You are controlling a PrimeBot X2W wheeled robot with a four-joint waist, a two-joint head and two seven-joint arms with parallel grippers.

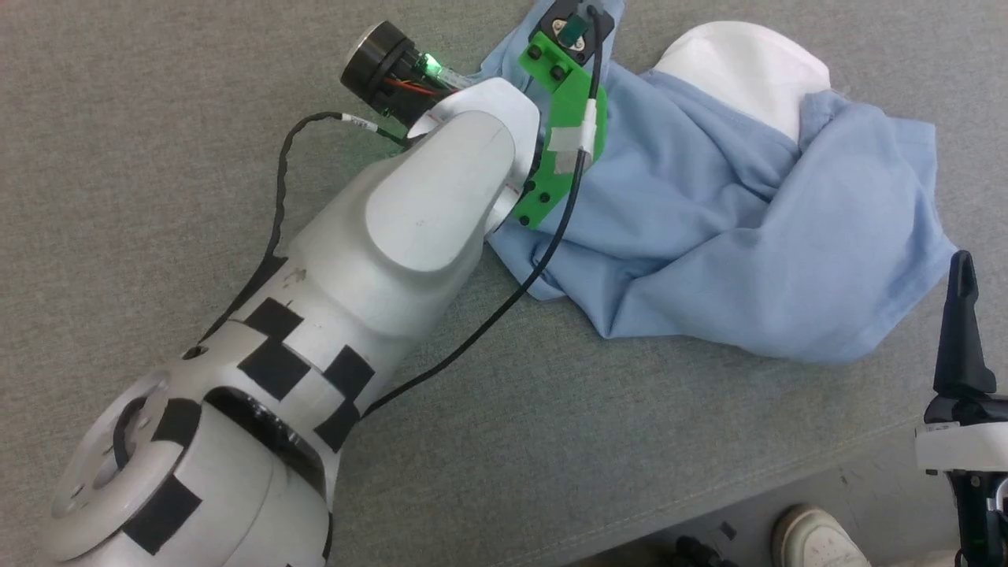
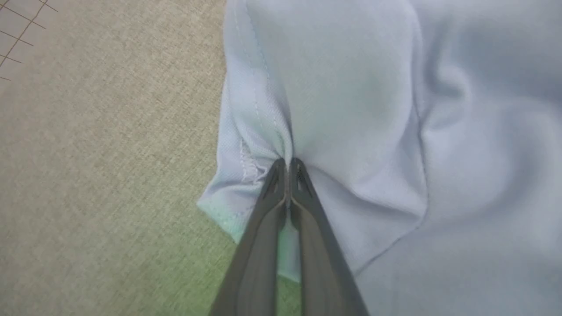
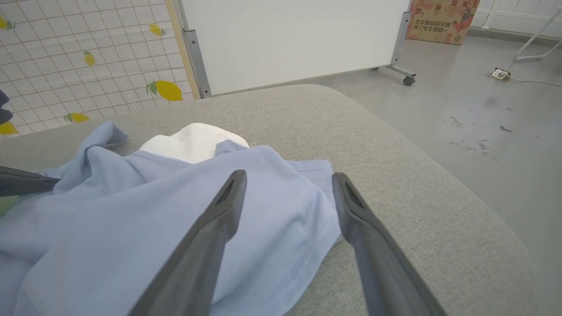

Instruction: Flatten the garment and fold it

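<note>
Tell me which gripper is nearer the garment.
The left gripper: it is shut on a fold of the garment. The right gripper hangs open by its hem, gripping nothing.

I saw the garment (image 1: 709,236), a light blue T-shirt, lying crumpled and unfolded in a bunched heap on the grey cushion (image 1: 118,157). Its white inner patch (image 1: 748,71) was turned up at the far edge, and one stitched hem was gathered into creases.
</note>
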